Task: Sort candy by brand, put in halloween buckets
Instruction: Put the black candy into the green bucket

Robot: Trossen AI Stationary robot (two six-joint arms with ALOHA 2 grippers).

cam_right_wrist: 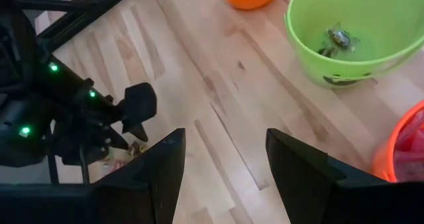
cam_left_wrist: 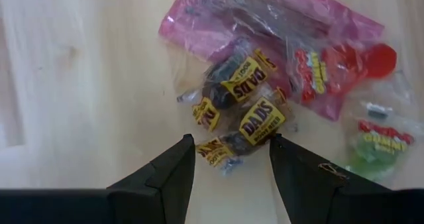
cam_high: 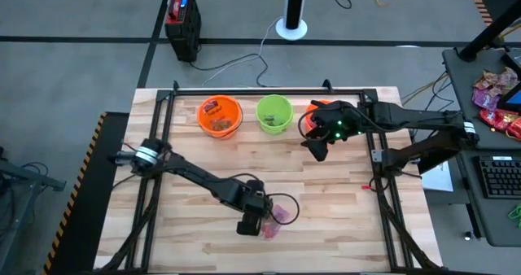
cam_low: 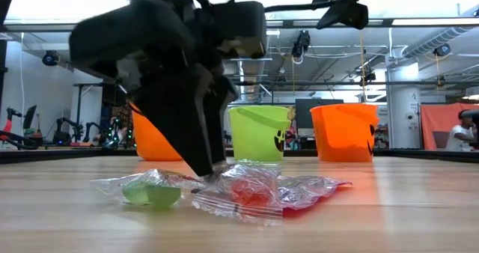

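I have the pale wooden slatted table (cam_high: 203,218), with three small round plastic pails along its far edge: orange one (cam_high: 219,115), lime green one (cam_high: 274,113), and another orange one mostly under the right arm. Right gripper (cam_right_wrist: 224,164) hovers by that pail, fingers spread, empty. Left gripper (cam_left_wrist: 230,159) is down at the near-centre candy pile, released, straddling the brown Dad's root beer sweets (cam_left_wrist: 244,101); pink packet (cam_left_wrist: 265,18) and red gummy packet (cam_left_wrist: 331,71) lie just beyond. Step looks like picking. Next: clamp on one Dad's piece only, then lift.
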